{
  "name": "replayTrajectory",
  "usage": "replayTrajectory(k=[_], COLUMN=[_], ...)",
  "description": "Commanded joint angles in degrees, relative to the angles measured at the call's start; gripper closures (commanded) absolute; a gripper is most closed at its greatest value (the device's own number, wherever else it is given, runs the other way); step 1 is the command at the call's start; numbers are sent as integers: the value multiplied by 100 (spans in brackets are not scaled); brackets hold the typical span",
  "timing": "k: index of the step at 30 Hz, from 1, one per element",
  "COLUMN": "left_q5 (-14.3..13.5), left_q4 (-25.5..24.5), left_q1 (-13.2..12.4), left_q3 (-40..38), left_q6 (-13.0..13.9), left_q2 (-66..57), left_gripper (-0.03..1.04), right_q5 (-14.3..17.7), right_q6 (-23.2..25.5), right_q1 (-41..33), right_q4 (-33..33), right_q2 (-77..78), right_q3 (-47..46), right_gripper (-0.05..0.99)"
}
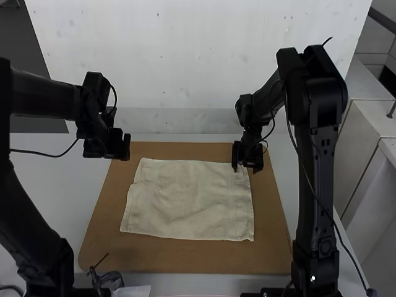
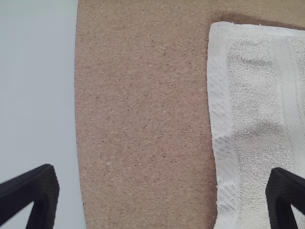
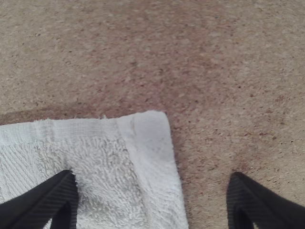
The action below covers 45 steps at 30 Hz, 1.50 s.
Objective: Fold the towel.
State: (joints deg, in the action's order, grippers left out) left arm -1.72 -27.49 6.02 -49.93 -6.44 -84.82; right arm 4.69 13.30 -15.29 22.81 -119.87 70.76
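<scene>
Towel flat, both jaws wide

Before us, the board (image 1: 185, 262) carries the towel (image 1: 189, 201), mostly flat. The right gripper (image 1: 247, 165) is at its two-o'clock corner; the left gripper (image 1: 111, 151) is towards ten o'clock.

Bare board (image 1: 185, 258) nearside, right pincer (image 1: 248, 167) over towel (image 1: 185, 201)

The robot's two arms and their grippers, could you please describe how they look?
The left arm and right arm are black, with thick, blocky joints and thin black cables looping outside. The left gripper and right gripper each have two black, tapered fingers.
</scene>
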Motion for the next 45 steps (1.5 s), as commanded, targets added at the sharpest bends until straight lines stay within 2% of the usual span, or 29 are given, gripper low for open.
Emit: replayTrajectory(k=[1,3,6,8,21,25,28,30,31,33,35,36,37,41,45], left_q5=[13,22,40,49,-162,-154,-162,-31,66,40,136,312,356,347,233], left_q4=[41,41,68,112,112,68,-82,-196,-213,-213,-196,-213,-249,-565,-583], left_q1=[-110,-110,-66,-13,628,646,655,690,699,787,830,848,866,989,997], left_q3=[-342,-474,-685,-878,-2249,-2601,-2732,-2794,-2794,-2776,-2785,-2785,-2794,-2750,-2636], left_q6=[81,55,46,37,-253,-376,-429,-464,-464,-437,-376,-341,-349,-393,-543], left_q2=[-562,-888,-1371,-1687,-3182,-3612,-3946,-4140,-4175,-4192,-4157,-4104,-4060,-3735,-3261], left_gripper=[3,3,4,4,4,4,12,25,40,79,99,100,100,100,100], right_q5=[85,85,76,85,76,76,85,67,59,6,-3,-3,-29,-21,-3], right_q6=[103,94,103,94,67,50,41,6,-3,-3,-3,-3,-3,-12,-47], right_q1=[-194,-194,-194,-185,-71,-71,-80,-71,-62,-53,-44,-44,-44,-9,-18], right_q4=[110,110,92,40,-92,-101,-110,-136,-145,-163,-180,-207,-286,-567,-734], right_q2=[-238,-291,-335,-361,-519,-537,-537,-528,-511,-475,-449,-432,-414,-247,87], right_q3=[78,78,61,25,-89,-80,-106,-124,-142,-159,-186,-203,-212,-221,-89], right_gripper=[38,54,72,91,92,92,92,92,92,92,92,92,92,92,92])
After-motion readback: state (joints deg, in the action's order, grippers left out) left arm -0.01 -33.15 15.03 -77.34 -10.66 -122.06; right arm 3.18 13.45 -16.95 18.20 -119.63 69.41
